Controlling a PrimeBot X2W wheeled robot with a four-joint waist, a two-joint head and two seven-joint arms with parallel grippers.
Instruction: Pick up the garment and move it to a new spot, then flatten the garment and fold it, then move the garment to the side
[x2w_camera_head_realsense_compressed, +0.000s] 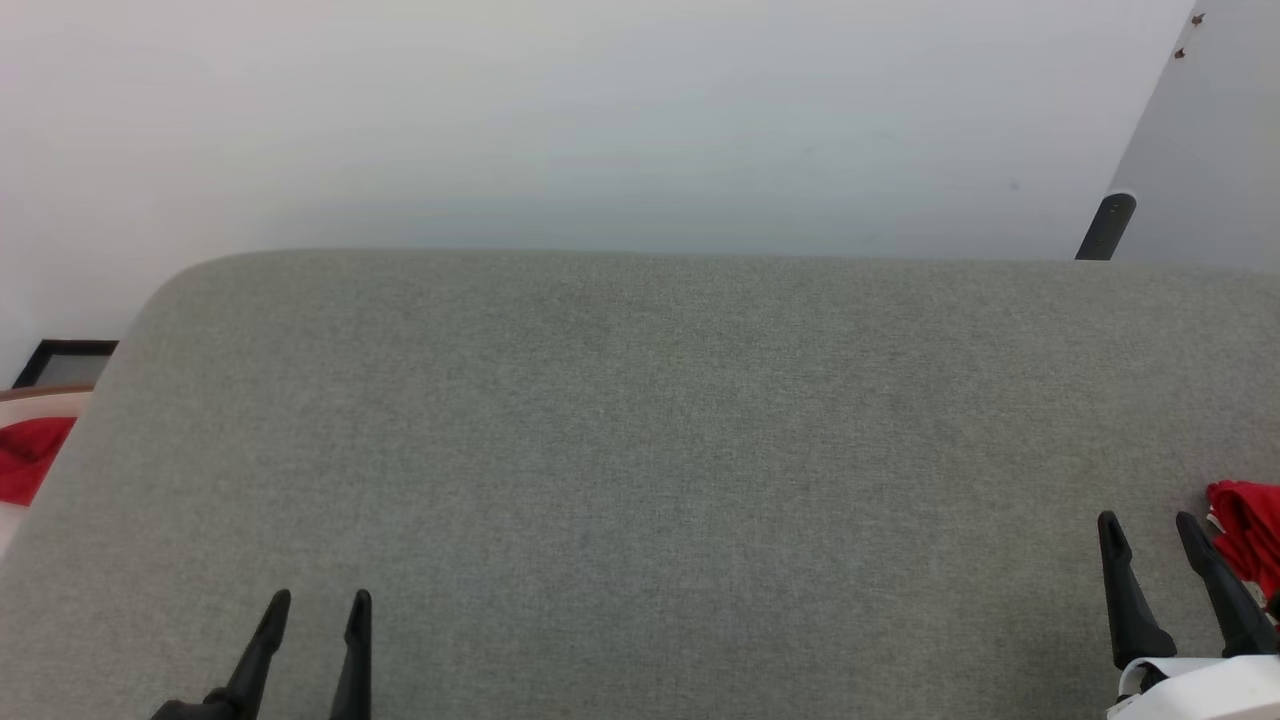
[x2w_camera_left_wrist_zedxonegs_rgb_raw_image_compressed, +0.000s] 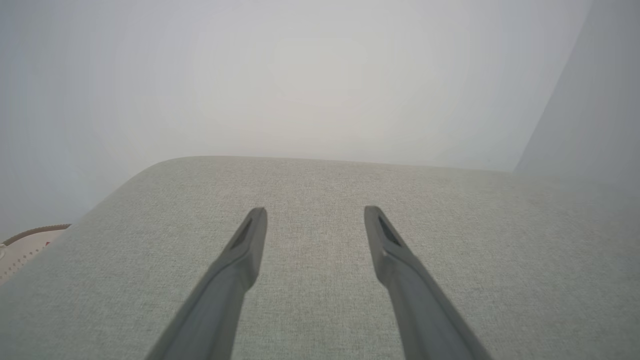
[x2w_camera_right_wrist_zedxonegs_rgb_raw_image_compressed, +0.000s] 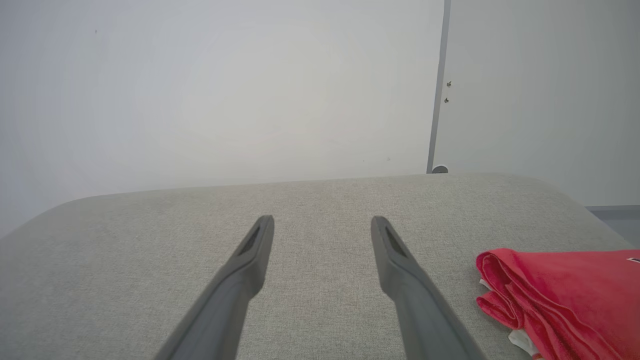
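Both tools are wide open and hold nothing: left gripper (x2w_camera_head_realsense_compressed: 322, 597) and right gripper (x2w_camera_head_realsense_compressed: 1146, 520) hover well above the grey cushion (x2w_camera_head_realsense_compressed: 640, 420). The red shirt (x2w_camera_right_wrist_zedxonegs_rgb_raw_image_compressed: 565, 295) lies folded in layers just right of the right gripper's fingers, at the cushion edge. The set-aside step looks done. The next move likely calls for pulling the arms clear, with no grab.

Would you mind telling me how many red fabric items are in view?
2. The garment lies folded at the right edge of the grey surface, beside the right gripper; a red cloth sits off it, far left. Others may be hidden.
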